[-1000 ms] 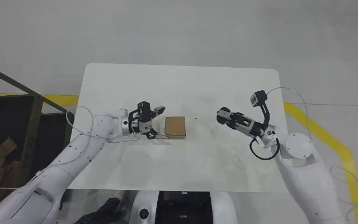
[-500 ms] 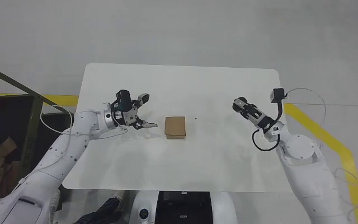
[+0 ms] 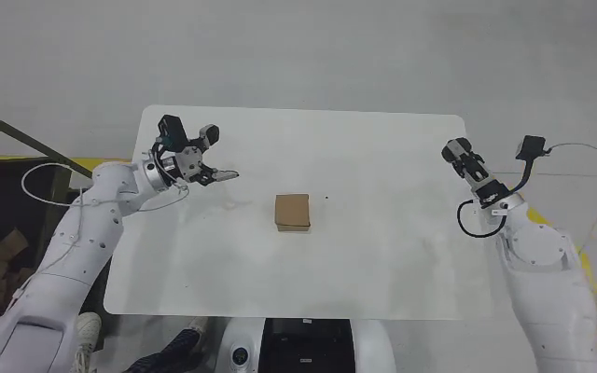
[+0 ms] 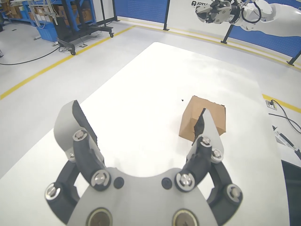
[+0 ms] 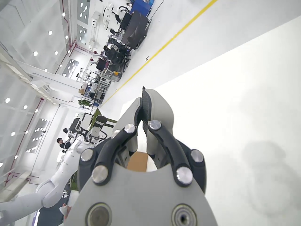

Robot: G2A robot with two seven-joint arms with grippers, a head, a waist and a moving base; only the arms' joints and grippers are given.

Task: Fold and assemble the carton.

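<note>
Your carton (image 3: 292,212) rests on the desk (image 3: 373,280) as a closed-looking brown box, with nothing touching it. The left jaws stand well apart from the carton on its left and a little beyond it. They are spread wide and empty. The right jaws are well apart from the carton on its right, pressed together with the pads meeting, and hold nothing.

Judging by its squared shape, the folding looks close to done, but you cannot tell from here whether the top flaps are tucked in or only lying flat. That is your main risk: untucked flaps may spring up once nothing presses on them.

The carton also looks light and probably empty, so any sideways brush from an arm passing near it could slide or tip it. If you go back in from the carton's right with those jaws shut, expect to shove the carton rather than grip it.
</note>
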